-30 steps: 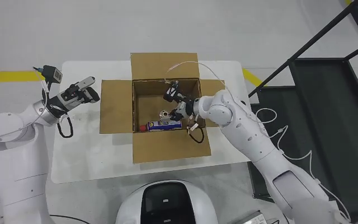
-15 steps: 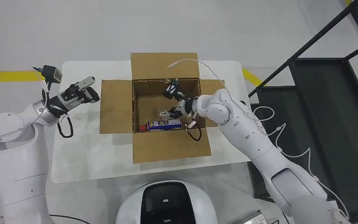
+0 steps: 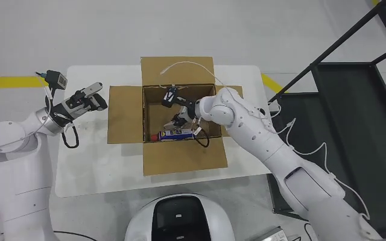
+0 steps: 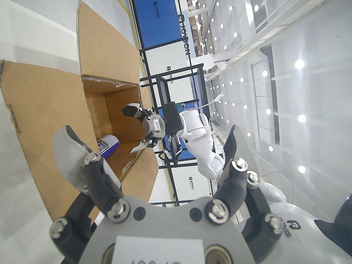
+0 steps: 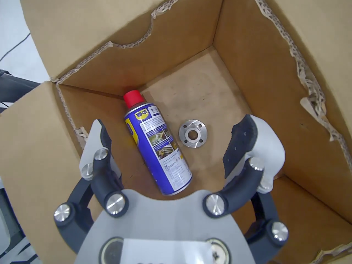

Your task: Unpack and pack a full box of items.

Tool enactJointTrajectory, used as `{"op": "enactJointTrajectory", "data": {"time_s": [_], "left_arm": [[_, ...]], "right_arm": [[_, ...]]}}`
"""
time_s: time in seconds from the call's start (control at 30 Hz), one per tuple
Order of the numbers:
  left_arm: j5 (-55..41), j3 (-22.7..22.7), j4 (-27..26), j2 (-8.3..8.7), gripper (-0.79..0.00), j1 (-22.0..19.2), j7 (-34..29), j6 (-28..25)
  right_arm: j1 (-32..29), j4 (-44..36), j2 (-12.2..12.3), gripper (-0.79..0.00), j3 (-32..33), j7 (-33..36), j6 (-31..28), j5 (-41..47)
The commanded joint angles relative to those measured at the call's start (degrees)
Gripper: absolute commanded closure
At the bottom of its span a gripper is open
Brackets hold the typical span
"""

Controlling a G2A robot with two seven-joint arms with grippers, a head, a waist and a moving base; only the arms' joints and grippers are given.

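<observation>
Overhead, spray can (image 3: pixel 176 135) lies left–right in box (image 3: pixel 181 158), red cap leftward; right wrist view adds a flange (image 5: pixel 193 135) beside it. Right gripper (image 5: pixel 169 130), left gripper (image 3: pixel 100 96): spread, empty.

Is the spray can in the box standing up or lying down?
Lying down: the blue red-capped spray can rests lengthwise on the floor of the brown cardboard box, beside a round metal flange.

right pincer (image 5: pixel 169 130) faces down with jaws wide apart, its arm bent at the elbow — left pincer (image 4: pixel 148 138), well apart from it, points toward it, jaws also spread.
</observation>
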Motion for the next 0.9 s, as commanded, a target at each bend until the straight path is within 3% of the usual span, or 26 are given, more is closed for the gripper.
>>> {"op": "enactJointTrajectory", "data": {"time_s": [0.0,0.1,0.2,0.37,0.4,0.43,0.57,0.87], "left_arm": [[0.0,0.0,0.0,0.0,-0.785,0.0,0.0,0.0],[0.0,0.0,0.0,0.0,-0.785,0.0,0.0,0.0],[0.0,0.0,0.0,0.0,-0.785,0.0,0.0,0.0],[0.0,0.0,0.0,0.0,-0.785,0.0,0.0,0.0],[0.0,0.0,0.0,0.0,-0.785,0.0,0.0,0.0],[0.0,0.0,0.0,0.0,-0.785,0.0,0.0,0.0],[0.0,0.0,0.0,0.0,-0.785,0.0,0.0,0.0],[0.0,0.0,0.0,0.0,-0.785,0.0,0.0,0.0]], "right_arm": [[2.54,4.2,-1.31,-0.785,-2.61,0.18,-0.86,-0.51],[4.98,8.84,-3.01,-0.785,-5.39,-0.57,-1.84,-1.11],[6.65,12.63,-4.51,-0.69,-7.92,-0.99,-2.68,-2.72],[8.24,18.08,-6.66,-0.594,-10.64,-3.56,-3.2,-4.59],[8.56,19.13,-7.04,-0.591,-11.13,-3.94,-2.87,-5.33],[8.8,20.09,-7.42,-0.64,-11.41,-4.71,-2.27,-5.71],[9.32,23.63,-8.75,-0.628,-12.58,-6.44,-2.23,-6.75],[10.38,29.4,-11.15,-0.468,-14.12,-8.29,-3.52,-7.97]]}}
